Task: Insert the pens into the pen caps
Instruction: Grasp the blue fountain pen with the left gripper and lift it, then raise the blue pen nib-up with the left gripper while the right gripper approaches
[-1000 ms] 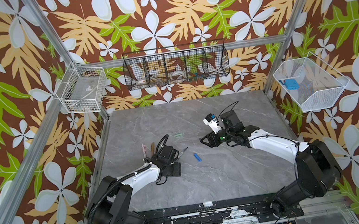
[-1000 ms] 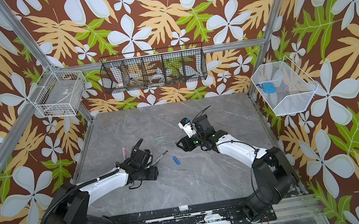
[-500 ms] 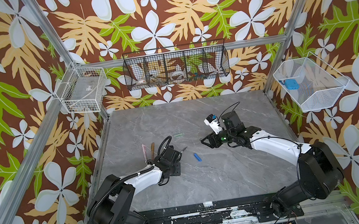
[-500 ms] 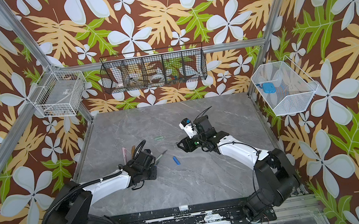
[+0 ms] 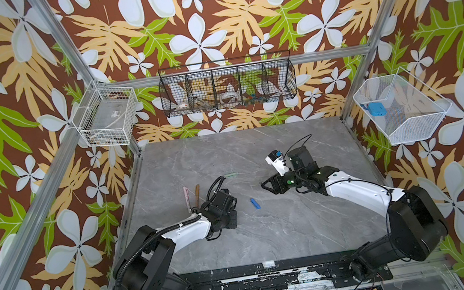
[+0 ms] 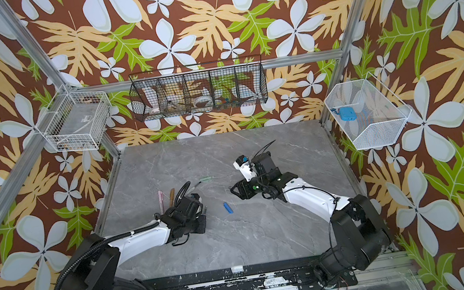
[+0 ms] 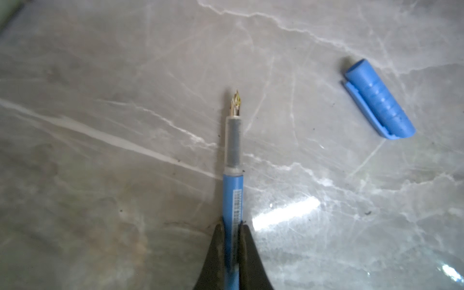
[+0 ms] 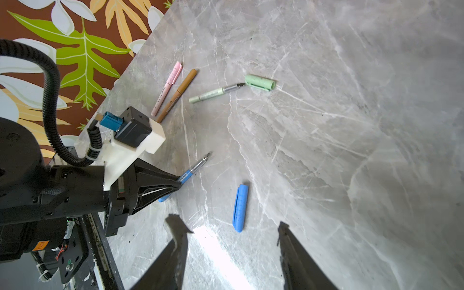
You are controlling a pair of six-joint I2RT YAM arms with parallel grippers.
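In both top views our left arm point(image 5: 187, 231) reaches low over the table point(image 5: 270, 234), left gripper point(image 5: 233, 208) just left of the blue cap point(image 5: 255, 203); our right gripper point(image 5: 265, 187) hovers just right of it. Left wrist view: jaws clenched on the blue pen point(image 7: 233, 163), nib near the cap. Right wrist view: our jaws released, cap ahead.

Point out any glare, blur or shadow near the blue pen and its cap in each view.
Left wrist view: white glare on the table beside the blue pen; nib slightly soft, blue cap sharper. Right wrist view: glare on the table at the right gripper, near the cap. In both top views: even light.
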